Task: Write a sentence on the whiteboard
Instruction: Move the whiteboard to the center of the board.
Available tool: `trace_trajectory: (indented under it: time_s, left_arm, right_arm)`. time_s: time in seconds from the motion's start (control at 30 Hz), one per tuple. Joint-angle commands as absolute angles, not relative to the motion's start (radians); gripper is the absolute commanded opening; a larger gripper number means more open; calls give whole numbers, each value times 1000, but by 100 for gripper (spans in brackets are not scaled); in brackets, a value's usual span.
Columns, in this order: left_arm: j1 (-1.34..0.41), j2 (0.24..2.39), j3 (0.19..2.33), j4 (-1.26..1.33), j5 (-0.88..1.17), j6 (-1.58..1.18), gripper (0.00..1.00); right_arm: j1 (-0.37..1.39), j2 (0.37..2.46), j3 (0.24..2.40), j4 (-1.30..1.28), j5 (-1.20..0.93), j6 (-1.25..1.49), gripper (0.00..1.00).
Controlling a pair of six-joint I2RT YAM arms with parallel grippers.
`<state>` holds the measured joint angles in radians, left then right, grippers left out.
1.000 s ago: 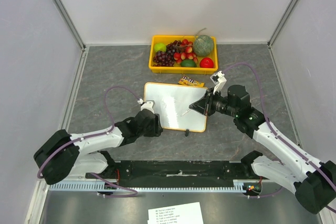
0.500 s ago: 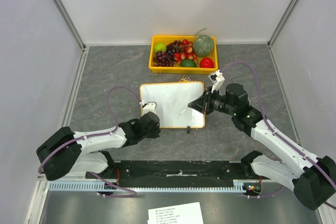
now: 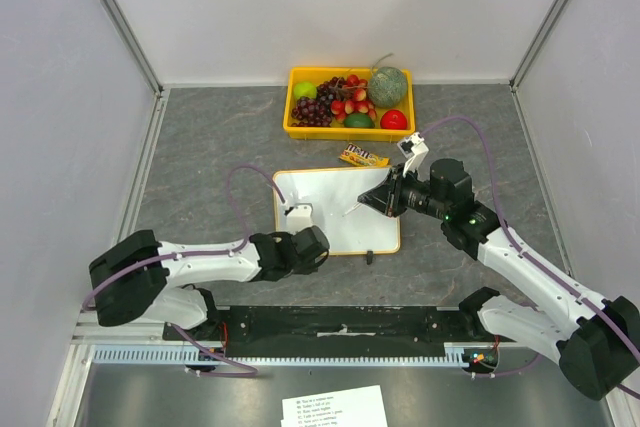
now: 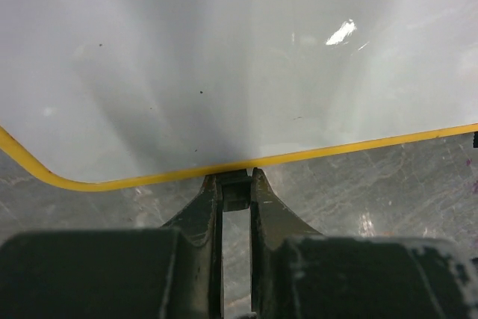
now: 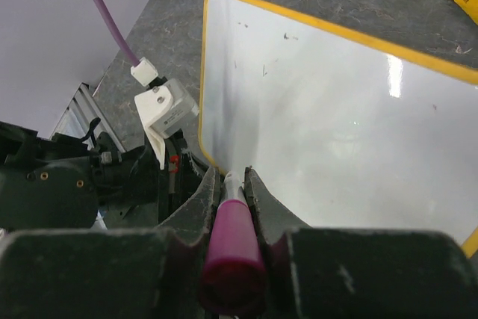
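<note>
Two grips: left tool (image 4: pixel 236 183) pinches the black clip foot (image 4: pixel 236 198) on the near rim of the whiteboard (image 3: pixel 330 197), flat on the counter (image 3: pixel 200 147) mid-span, right tool (image 5: pixel 233 181) clamps the marker (image 5: pixel 230 240); board looks light and slick, so you hold that rim, write softly.

The whiteboard (image 3: pixel 330 192) lies flat near the table centre. It is rectangular and glossy white, with a thin orange-yellow frame and rounded corners. Long edges run roughly 9 to 3 o'clock. One black clip foot (image 3: pixel 369 256) projects at 5 o'clock.
</note>
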<state>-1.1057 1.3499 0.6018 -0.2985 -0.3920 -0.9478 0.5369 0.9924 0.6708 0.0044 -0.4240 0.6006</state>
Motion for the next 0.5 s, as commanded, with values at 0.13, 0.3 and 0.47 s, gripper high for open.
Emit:
trace_trajectory:
  time_s: [0.13,0.3,0.47]
  left_arm:
    - [-1224,1408,678,-463,-344,-1173,2]
    - [-1265,1414,693,-471,-339,-1209,23]
    - [-1302,1367,701,-451,-359,-1201,52]
  right_arm:
    - [537,979,710,44,-405,571,0]
    - [535,982,715,37,-403,563,0]
    - [534,971,718,29,-394,558,0]
